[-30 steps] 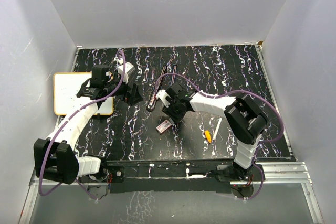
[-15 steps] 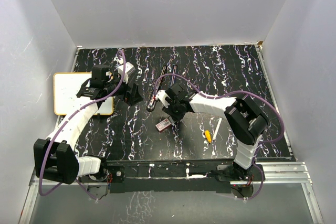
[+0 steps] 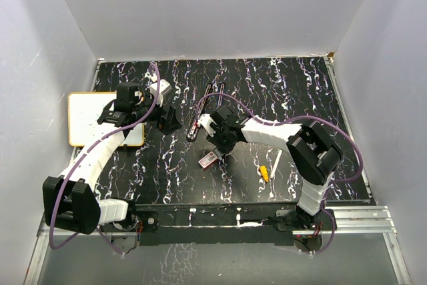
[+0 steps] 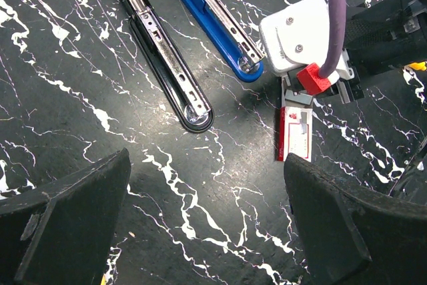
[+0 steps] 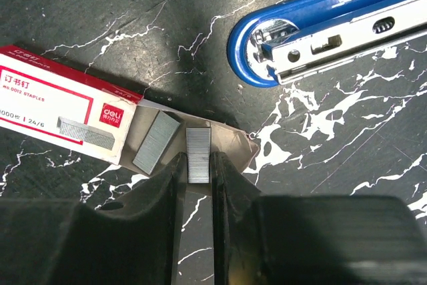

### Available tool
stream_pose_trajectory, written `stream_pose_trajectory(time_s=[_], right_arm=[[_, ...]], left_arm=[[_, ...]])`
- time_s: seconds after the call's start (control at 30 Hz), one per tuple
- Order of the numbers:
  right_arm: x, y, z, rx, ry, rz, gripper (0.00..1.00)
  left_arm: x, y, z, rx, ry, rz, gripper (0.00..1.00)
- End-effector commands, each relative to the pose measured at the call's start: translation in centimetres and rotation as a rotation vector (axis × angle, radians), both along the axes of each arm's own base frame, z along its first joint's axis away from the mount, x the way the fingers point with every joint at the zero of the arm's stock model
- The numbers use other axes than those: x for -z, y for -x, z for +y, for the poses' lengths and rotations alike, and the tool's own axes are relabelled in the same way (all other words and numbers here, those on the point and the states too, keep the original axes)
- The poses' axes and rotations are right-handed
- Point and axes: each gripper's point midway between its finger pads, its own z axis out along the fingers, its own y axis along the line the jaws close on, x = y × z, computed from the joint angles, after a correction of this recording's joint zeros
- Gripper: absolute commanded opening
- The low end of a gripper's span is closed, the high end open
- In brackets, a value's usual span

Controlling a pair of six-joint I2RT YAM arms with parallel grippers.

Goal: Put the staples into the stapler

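The staples box (image 5: pixel 63 101) is red and white and lies open with its tan tray (image 5: pixel 233 141) pulled out. It also shows in the top view (image 3: pixel 209 159) and the left wrist view (image 4: pixel 295 133). My right gripper (image 5: pixel 198 165) is shut on a grey strip of staples (image 5: pixel 199 148) over the tray. A second strip (image 5: pixel 155 141) lies in the tray beside it. The open blue stapler (image 5: pixel 320 28) lies just beyond the tray. It also shows in the left wrist view (image 4: pixel 213 18). My left gripper (image 4: pixel 207 211) is open and empty above the bare table, left of the box.
An open black stapler (image 4: pixel 163 58) lies beside the blue one. A white stick and a small yellow object lie right of the box. A white board with an orange rim (image 3: pixel 90 119) sits at the table's left edge. White walls enclose the table.
The right gripper has shifted very slightly over the box's tray. The box has barely moved. The left arm has not moved.
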Motion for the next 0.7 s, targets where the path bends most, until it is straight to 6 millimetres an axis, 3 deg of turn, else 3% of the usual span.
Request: stream_pose_trajectory(time_s=[0.0, 0.27, 0.4, 0.67], right_arm=[[-5.1, -1.4, 2.0, -0.032, -0.12, -0.095, 0.2], [-5.1, 0.3, 3.8, -0.119, -0.196, -0.008, 0.18], [-3.8, 0.1, 4.2, -0.124, -0.18, 0.016, 0.18], [-4.5, -0.2, 3.3, -0.129, -0.166, -0.027, 0.18]], left_arm=[[-1.3, 0.9, -0.4, 0.039, 0.023, -0.036, 0.97], [-1.3, 0.9, -0.5, 0.039, 0.023, -0.034, 0.97], [-1.3, 0.8, -0.4, 0.038, 0.023, -0.034, 0.97], [-1.7, 0.2, 0.2, -0.008, -0.004, -0.058, 0.97]])
